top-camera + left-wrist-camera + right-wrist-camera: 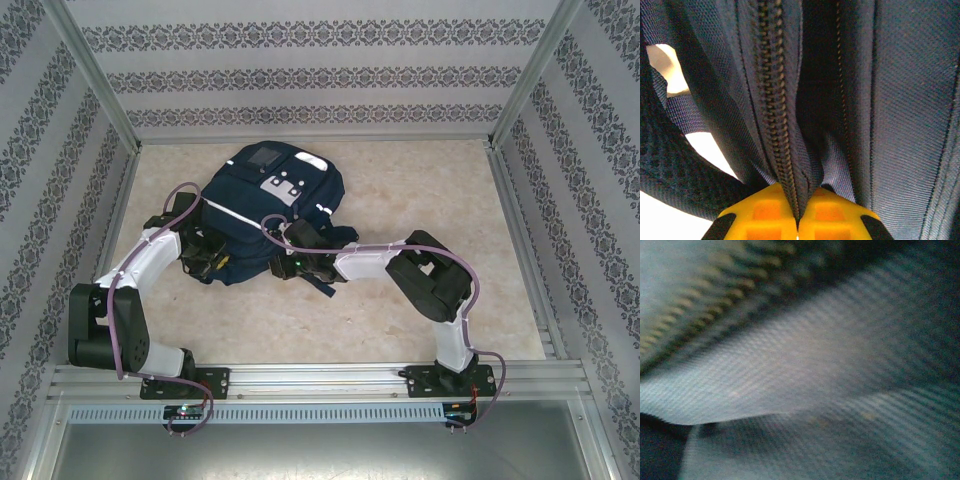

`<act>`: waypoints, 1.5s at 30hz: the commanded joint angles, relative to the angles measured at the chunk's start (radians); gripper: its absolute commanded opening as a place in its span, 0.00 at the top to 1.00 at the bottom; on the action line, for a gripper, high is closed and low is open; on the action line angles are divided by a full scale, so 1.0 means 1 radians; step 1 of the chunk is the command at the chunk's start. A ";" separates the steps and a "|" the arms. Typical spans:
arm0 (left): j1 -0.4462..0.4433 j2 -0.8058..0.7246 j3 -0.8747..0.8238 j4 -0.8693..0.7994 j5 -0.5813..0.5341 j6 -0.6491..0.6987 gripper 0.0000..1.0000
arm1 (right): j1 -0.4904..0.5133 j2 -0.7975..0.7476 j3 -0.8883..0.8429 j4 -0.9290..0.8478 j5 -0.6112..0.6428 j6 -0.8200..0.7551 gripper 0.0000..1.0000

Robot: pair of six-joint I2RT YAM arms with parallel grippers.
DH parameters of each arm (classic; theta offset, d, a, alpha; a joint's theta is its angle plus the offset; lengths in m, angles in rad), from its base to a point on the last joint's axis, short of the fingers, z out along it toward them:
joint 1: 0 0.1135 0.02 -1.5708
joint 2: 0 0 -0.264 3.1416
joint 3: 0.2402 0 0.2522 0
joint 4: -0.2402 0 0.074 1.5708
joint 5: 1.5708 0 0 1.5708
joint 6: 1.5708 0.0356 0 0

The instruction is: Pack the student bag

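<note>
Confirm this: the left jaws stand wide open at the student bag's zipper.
Not wide open. The left wrist view shows the left jaws pinched shut on the student bag, gripping the fabric at its zipper.

Both arms (150, 255): white links (365, 262), black joints (430, 285), purple cables (113, 320) (looping loosely); yellow fingertips (765, 215).

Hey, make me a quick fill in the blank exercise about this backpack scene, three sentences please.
1. The left end effector is pinched shut on the student bag right at its ____.
2. Its fingertips are coloured ____.
3. In the top view, the bag lies on the ____.
Missing words: zipper; yellow; table.
</note>
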 commanded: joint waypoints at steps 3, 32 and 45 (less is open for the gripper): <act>0.005 -0.005 0.015 0.027 -0.017 -0.005 1.00 | 0.001 -0.028 -0.011 0.095 0.033 0.016 1.00; 0.035 -0.176 0.046 -0.098 -0.050 0.075 1.00 | -0.330 -0.113 -0.028 -0.292 0.316 0.028 1.00; -0.277 -0.107 0.029 0.194 0.068 -0.169 1.00 | -0.396 -0.114 0.202 -0.448 0.321 -0.075 0.80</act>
